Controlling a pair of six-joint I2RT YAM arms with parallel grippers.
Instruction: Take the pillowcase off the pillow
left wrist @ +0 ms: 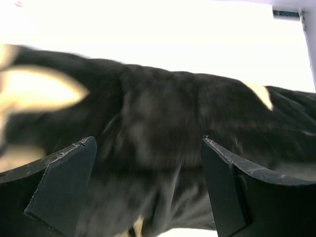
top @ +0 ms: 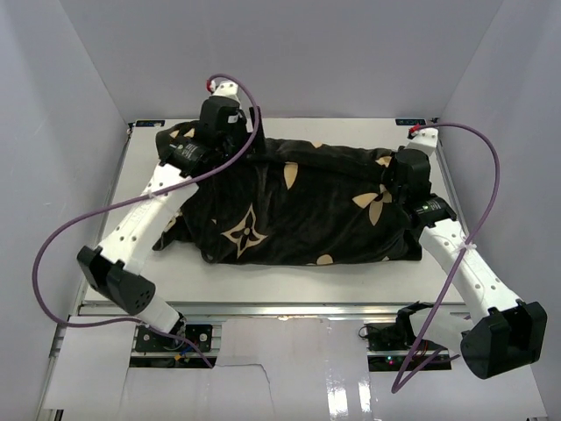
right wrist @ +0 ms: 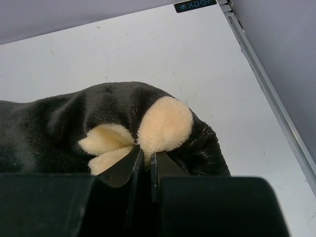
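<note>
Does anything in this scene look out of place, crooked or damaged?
Nothing looks spilled or damaged. The pillowcase lies wrinkled and slightly crooked on the table, its right end bunched up where the right gripper pinches it with shut jaws. The left gripper hangs over it with open jaws.

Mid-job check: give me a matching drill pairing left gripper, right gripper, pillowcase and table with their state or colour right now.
Things:
1. left gripper
2. right gripper
3. pillowcase
4. table

States or colours:
a. black with tan flowers
b. open, jaws wide apart
c. plain white
d. shut, pinching fabric

Pairs: 1-b, 2-d, 3-a, 4-c
</note>
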